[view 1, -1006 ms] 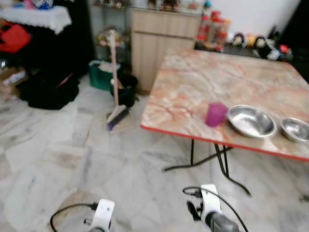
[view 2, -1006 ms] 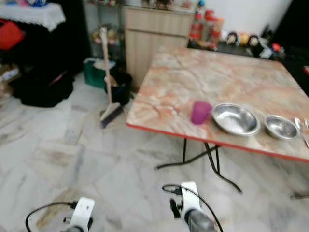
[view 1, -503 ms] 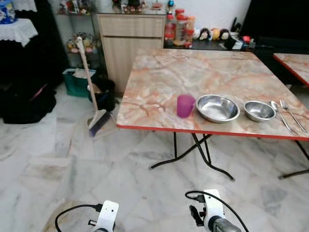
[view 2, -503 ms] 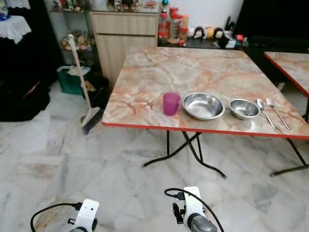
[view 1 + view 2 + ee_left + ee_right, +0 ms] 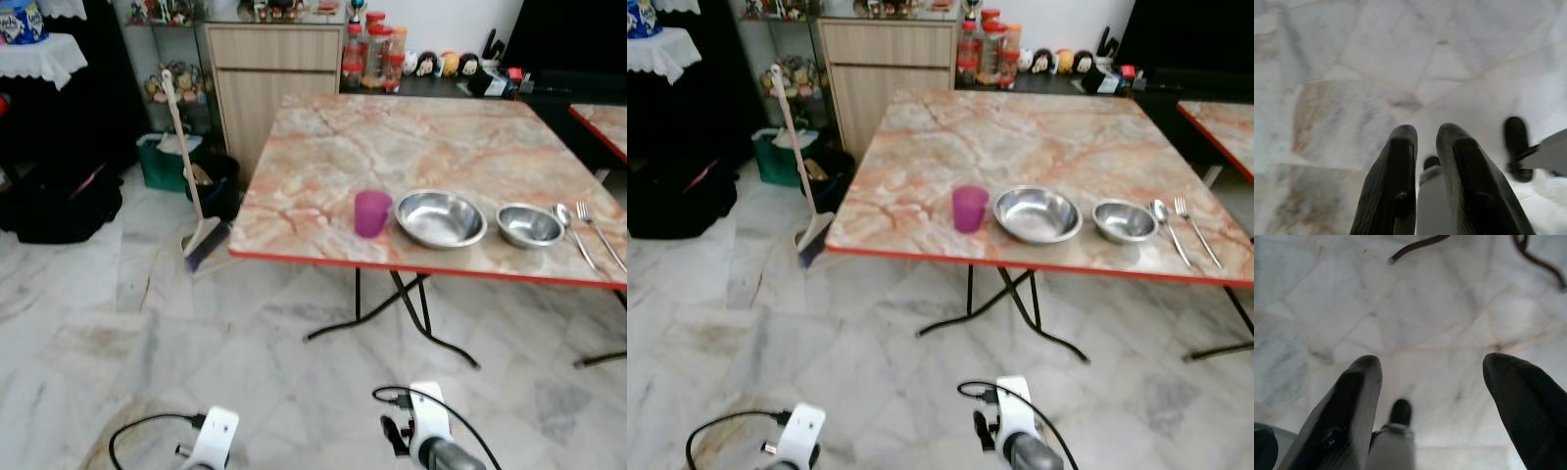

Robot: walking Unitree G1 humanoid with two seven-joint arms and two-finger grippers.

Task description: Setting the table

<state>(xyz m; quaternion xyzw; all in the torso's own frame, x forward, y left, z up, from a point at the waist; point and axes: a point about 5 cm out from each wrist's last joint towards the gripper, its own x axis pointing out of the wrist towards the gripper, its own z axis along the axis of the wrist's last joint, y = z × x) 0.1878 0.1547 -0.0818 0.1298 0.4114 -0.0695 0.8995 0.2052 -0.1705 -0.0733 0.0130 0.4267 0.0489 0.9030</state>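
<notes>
Five pieces of tableware sit in a row along the near edge of the marble-patterned folding table [image 5: 1038, 137]: a purple plastic cup [image 5: 970, 208], a large steel bowl [image 5: 1037, 213] just beside it, a smaller steel bowl [image 5: 1125, 220], then a spoon [image 5: 1167, 227] and a fork [image 5: 1196, 229] lying side by side. All of it lies well ahead of both sets of fingers, across a stretch of marble floor [image 5: 147, 323].

Neither arm is at work. The left gripper [image 5: 1425, 166] hangs low, pointing down at the floor tiles, its two black fingers [image 5: 1393, 186] drawn close together with only a narrow slit between them and nothing held. The right gripper [image 5: 1432, 396] hangs the same way, its fingers [image 5: 1347, 416] spread wide apart over bare tile, also empty; the dark feet of the table frame show on the floor beyond its tips.

As a judgement, the setting looks done: the pieces are laid out in a neat line at one edge, though no plate is visible. Nothing seems left but to back away from the table.

A broom [image 5: 191, 186] leans by the wooden cabinet [image 5: 269, 73], clear of the path.
</notes>
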